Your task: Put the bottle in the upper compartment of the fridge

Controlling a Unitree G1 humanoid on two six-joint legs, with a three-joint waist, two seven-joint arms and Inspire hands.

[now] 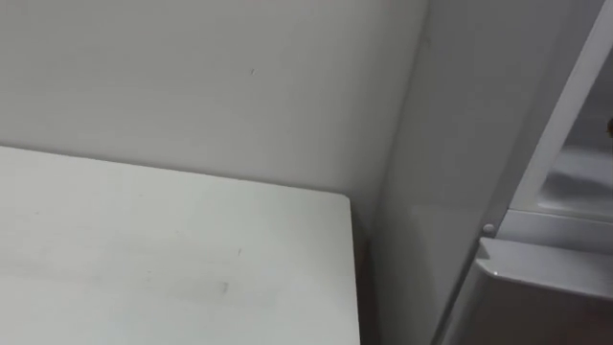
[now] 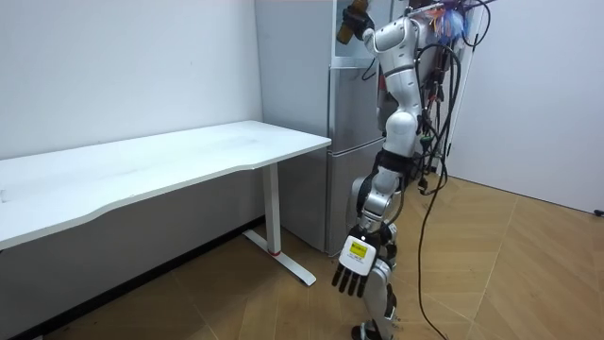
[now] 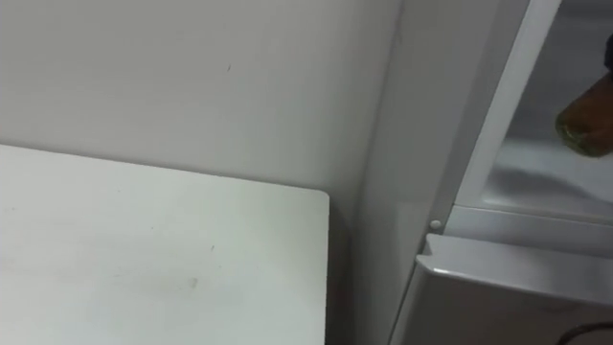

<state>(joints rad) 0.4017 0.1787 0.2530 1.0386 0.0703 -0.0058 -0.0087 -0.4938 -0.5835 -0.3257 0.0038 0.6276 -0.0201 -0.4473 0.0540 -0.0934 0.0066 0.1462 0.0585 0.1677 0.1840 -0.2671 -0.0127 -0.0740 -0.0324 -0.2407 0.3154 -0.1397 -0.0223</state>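
An amber bottle (image 3: 586, 125) hangs inside the open upper fridge compartment (image 3: 536, 182), above its pale shelf. In the room view the bottle (image 2: 346, 33) is at the top of the fridge (image 2: 354, 113), with my raised right hand (image 2: 360, 15) curled round it. I stand close to the fridge, on its side toward the room view's right, facing it. My left hand (image 2: 352, 269) hangs low beside my leg with its fingers straight and nothing in it.
A white table (image 1: 144, 259) stands against the wall left of the fridge, with a narrow dark gap between them. The shut lower fridge door (image 3: 498, 287) lies just below the open compartment. Wooden floor (image 2: 500, 274) spreads behind me.
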